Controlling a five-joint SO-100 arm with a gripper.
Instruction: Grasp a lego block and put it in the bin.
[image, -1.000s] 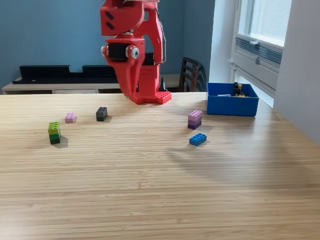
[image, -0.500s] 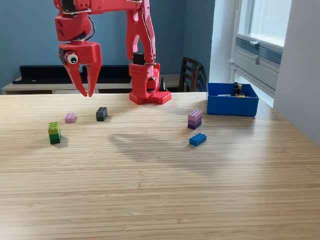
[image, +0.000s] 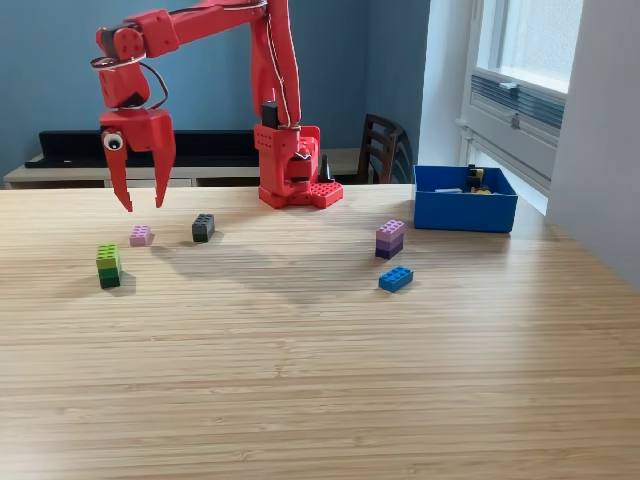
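End effector (image: 142, 206) released, pointing down | above pink block (image: 141, 235) | arm outstretched

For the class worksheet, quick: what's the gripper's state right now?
Red gripper: open, holding nothing, hovering above the small pink lego block.

Open counter near the camera, clutter along the far half

The near half of the counter (image: 300, 400) lies bare from the exterior view's left to its right. Farther back on the left, the green block (image: 108, 265), pink block (image: 141, 235) and dark block (image: 203, 227) sit apart from one another, and the gripper (image: 142, 205) hangs above the pink one with its jaws spread. The arm's base (image: 296, 170) blocks the far centre. On the right, the purple stack (image: 389, 239) and blue block (image: 395, 279) lie near each other, clear of the bin (image: 464, 212), whose open top has nothing above it.
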